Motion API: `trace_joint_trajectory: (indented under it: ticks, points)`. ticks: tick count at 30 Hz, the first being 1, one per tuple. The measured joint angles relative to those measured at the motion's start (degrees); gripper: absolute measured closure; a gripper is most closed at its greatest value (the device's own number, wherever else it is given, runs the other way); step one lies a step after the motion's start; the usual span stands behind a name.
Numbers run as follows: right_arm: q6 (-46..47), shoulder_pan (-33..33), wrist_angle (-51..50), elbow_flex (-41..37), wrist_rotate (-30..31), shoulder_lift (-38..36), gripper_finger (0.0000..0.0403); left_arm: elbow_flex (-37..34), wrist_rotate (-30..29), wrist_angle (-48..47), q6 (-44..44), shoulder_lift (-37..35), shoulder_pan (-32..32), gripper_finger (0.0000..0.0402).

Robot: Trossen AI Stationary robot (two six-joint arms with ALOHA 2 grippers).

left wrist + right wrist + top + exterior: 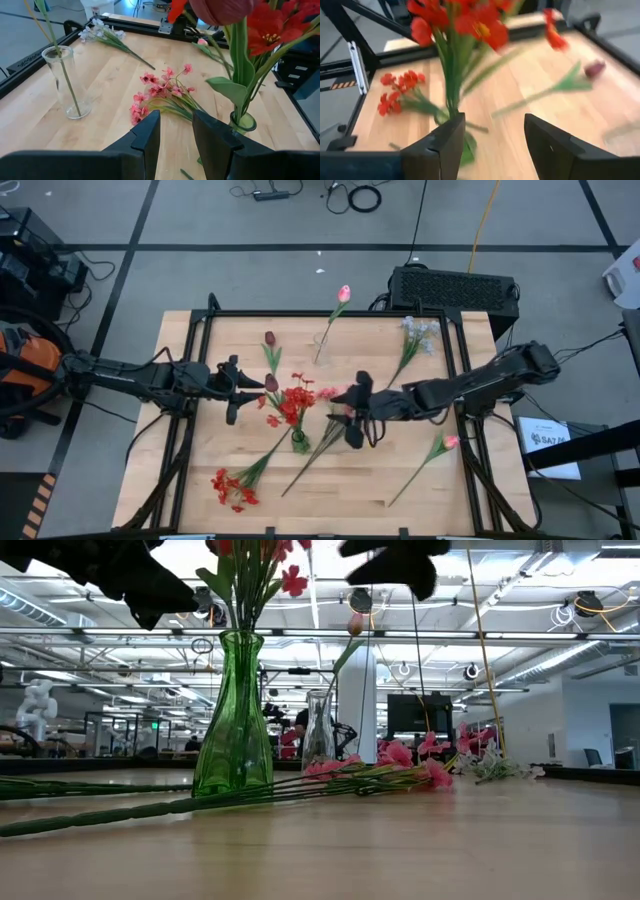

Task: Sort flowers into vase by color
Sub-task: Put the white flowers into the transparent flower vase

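Note:
A green vase (298, 442) stands mid-table and holds red flowers (291, 404) and a dark maroon tulip (271, 383). A clear vase (320, 350) behind it holds a pink tulip (343, 293). On the table lie a second maroon tulip (269, 338), a pink spray (322, 430), a red cluster (231, 488), another pink tulip (450, 442) and a whitish-lavender spray (420, 330). My left gripper (236, 388) hovers open, left of the red blooms. My right gripper (356, 412) hovers open, right of them. Neither holds anything.
A black metal frame (455, 360) borders the table. The lying stems fan out around the green vase (232, 720), and the pink spray (380, 772) lies right beside its base. Bare wood (200, 445) shows at the near left.

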Motion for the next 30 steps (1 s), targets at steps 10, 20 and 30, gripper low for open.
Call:
trace_joint_trajectory:
  ticks: [10, 20, 30]
  points:
    - [27.81, 0.00, -27.95, 0.02, 2.06, -8.08, 0.0237, 0.00, -0.48, 0.01, -0.26, 0.00, 0.00, 0.0279]
    - [46.33, -0.02, -41.11, 0.02, 7.47, -8.43, 0.0269, 0.00, -1.75, -0.03, 0.05, 0.02, 0.02, 0.0279]
    - [46.97, -0.02, -41.19, 0.02, 6.41, -8.43, 0.0271, 0.00, -1.77, -0.07, 0.09, 0.00, 0.01, 0.0279]
